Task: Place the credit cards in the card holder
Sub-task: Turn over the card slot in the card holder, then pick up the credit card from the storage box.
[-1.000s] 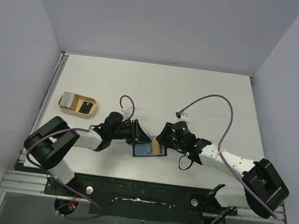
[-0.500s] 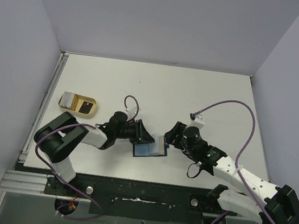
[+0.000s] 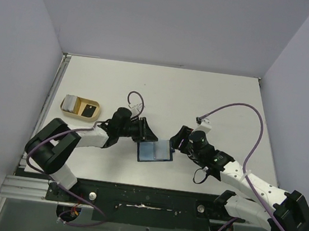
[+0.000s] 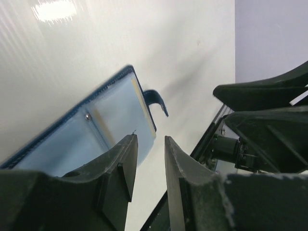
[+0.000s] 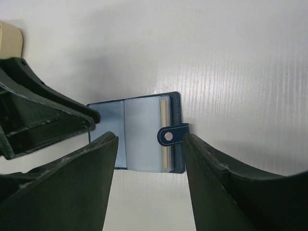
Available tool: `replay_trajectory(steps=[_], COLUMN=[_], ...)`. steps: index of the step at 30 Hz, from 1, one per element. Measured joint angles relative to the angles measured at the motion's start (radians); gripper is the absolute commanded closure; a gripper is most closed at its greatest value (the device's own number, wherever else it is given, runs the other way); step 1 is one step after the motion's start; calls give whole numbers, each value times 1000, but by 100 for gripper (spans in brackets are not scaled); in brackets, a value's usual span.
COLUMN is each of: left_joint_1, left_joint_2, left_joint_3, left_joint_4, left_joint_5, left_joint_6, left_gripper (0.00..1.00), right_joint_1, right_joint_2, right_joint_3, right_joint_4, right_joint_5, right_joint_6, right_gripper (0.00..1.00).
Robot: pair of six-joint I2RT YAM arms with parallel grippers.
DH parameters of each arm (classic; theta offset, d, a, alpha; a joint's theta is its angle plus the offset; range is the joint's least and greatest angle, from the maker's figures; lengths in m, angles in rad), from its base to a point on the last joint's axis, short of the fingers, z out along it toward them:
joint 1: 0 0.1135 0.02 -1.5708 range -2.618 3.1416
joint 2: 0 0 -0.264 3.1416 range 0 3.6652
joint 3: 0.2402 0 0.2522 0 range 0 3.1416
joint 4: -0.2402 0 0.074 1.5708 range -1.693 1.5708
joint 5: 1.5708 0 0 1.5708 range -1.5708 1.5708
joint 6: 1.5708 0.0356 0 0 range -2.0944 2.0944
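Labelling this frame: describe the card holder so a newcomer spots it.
On the white table, mid-front, lies the card holder, open flat. Unlike the beige tray at left, it is blue, with a navy snap tab.

Robotics lab test cell: white bench point(image 3: 201, 99) boxed by plain lilac-grey walls point(image 3: 171, 22); aluminium rail point(image 3: 21, 194) at near edge; left arm point(image 3: 87, 137), right arm point(image 3: 248, 178) mounted there, purple cable point(image 3: 245, 111) exposed.

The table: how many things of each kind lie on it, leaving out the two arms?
card holder: 1
credit cards: 2 (black card in the tray, tan card tucked in the holder)
tray: 1
pale item in the tray, kind unclear: 1
Total: 5
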Motion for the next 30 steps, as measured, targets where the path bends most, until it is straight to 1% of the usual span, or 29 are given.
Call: replay_trajectory(steps=[6,11,16,19,23,27,30], left_joint_1=[102,280,466,553,626,680,692], left_joint_2=[-167,-264,-291,-291,-289,-243,-198], left_joint_3=[133,265,353,391,400,429,458], left_joint_4=[-333,-605,-801,-877,-921,-958,-969], left_joint_5=[-98,-200,-276,-342,-420,-488,-541], left_joint_6=[194,370,511,584,658,702,724], left_gripper=[70,70,69,67,66,66,65], right_joint_1=[0,0,0,-1,-1,-1,-1], right_joint_2=[1,1,1,1,1,-8,-26], right_joint_3=[0,-7,-13,-15,-20,-31,-38], right_joint_4=[0,7,15,22,23,23,23], right_joint_5=[-5,-7,-12,-17,-17,-18,-18], right_joint_6=[-18,-32,-46,-51,-60,-68,-70], right_gripper=[41,41,41,41,41,41,41])
